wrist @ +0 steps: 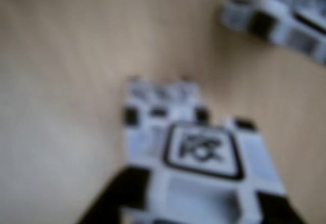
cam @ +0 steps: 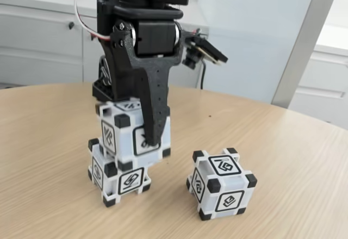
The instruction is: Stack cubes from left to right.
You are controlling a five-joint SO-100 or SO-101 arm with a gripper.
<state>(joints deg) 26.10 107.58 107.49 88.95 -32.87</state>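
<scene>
Three cubes, two stacked, jaws gripping the upper cube, lower cube, third cube apart on table

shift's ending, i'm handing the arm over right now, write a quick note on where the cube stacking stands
Gripper: shut on the upper cube, one finger down its front face.
Cubes: the upper cube sits on the bottom cube, slightly offset and held in the jaws. The third cube stands alone on the table, to the right of the stack in the fixed view.
Done: grip on the upper cube.
Left: lift the upper cube clear of the bottom cube.
</scene>
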